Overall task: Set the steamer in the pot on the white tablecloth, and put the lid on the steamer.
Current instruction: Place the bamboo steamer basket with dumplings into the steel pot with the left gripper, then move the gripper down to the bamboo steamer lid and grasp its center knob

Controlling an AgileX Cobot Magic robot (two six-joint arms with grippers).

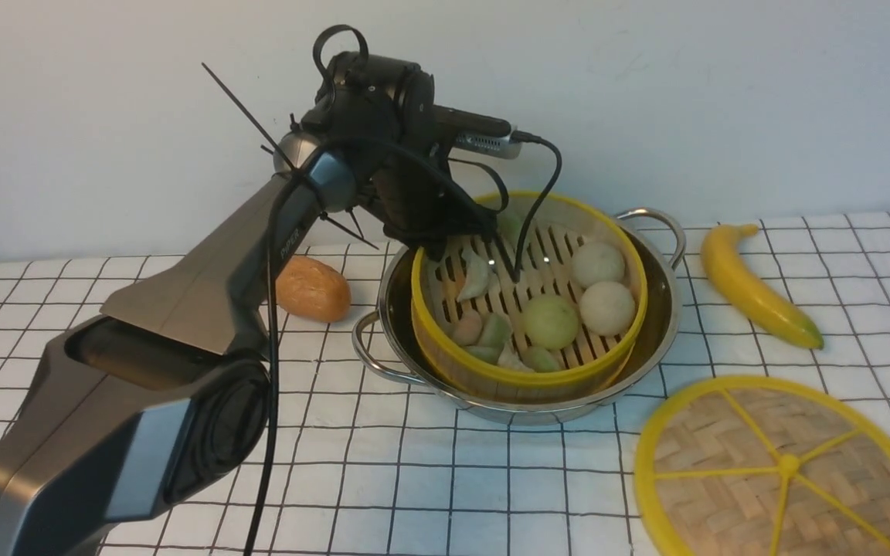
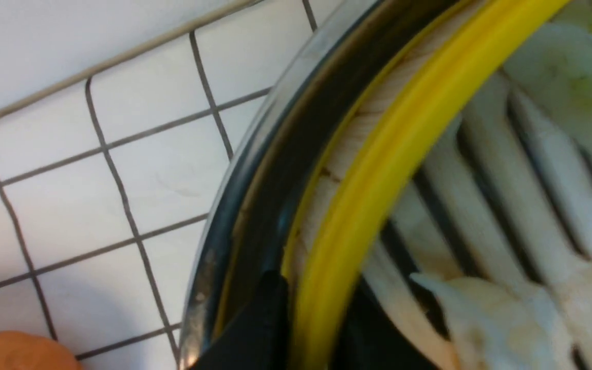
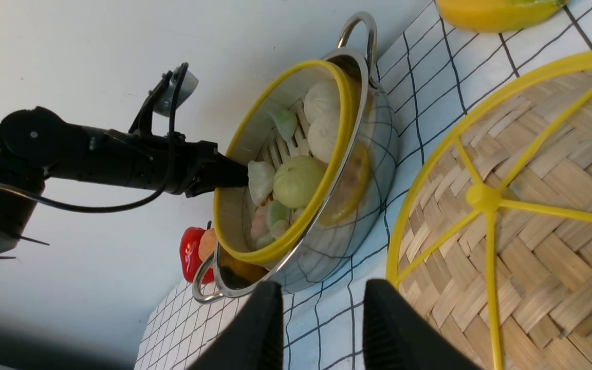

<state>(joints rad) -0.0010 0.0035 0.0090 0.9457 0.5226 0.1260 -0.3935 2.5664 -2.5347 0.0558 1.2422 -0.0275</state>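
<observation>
The steamer [image 1: 522, 377], a bamboo basket with yellow rims holding pale buns and dumplings, sits tilted inside the steel pot [image 1: 655, 324] on the white tablecloth [image 1: 414, 479]. My left gripper [image 1: 453, 245] is at the steamer's far left rim. In the left wrist view my left gripper [image 2: 316, 288] has one finger on each side of the yellow rim [image 2: 378, 174] and is opening. The lid [image 1: 785, 471] lies flat at the front right. My right gripper [image 3: 321, 288] is open and empty, well above the cloth beside the lid's edge [image 3: 506, 205].
A yellow banana [image 1: 754, 286] lies right of the pot. A brown bread roll [image 1: 312, 288] lies to its left. A red pepper [image 3: 190, 254] shows behind the pot in the right wrist view. A wall runs along the table's far edge.
</observation>
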